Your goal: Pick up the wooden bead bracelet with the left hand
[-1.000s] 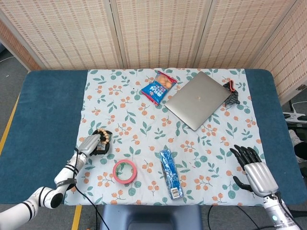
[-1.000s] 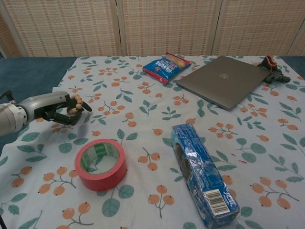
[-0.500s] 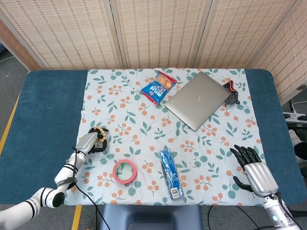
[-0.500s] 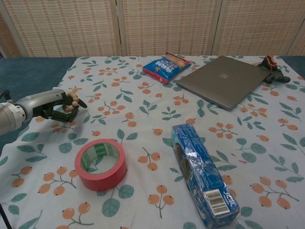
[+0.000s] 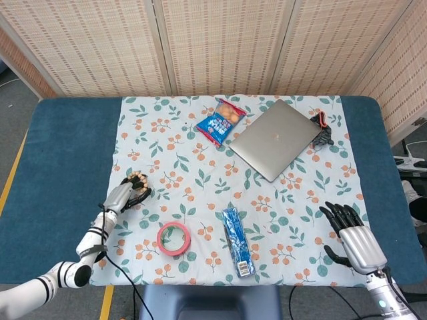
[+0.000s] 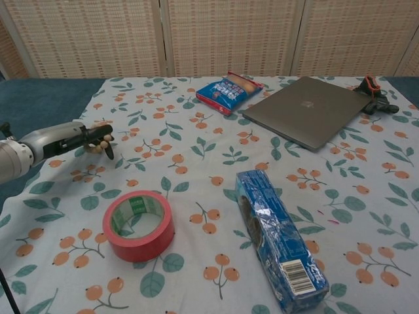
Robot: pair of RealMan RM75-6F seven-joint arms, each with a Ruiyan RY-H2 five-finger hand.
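Note:
My left hand point(image 5: 125, 194) point(image 6: 69, 138) hovers over the left side of the floral cloth and has its curled fingers at the wooden bead bracelet point(image 5: 139, 180) point(image 6: 100, 141), a loop of light tan beads. The bracelet rests on the cloth, its beads showing at the fingertips. My right hand point(image 5: 353, 237) stays low at the front right, near the table edge, fingers spread and holding nothing. The chest view does not show it.
A red tape roll point(image 5: 173, 239) point(image 6: 138, 224) lies just in front of the left hand. A blue cookie pack point(image 5: 237, 241) point(image 6: 278, 246), a grey laptop point(image 5: 275, 139) point(image 6: 306, 111), a blue snack bag point(image 5: 220, 122) point(image 6: 228, 90) and a dark clamp point(image 5: 322, 132) lie further right.
The left hand has shifted slightly at the bracelet, which is still on the cloth. The right hand has not moved.

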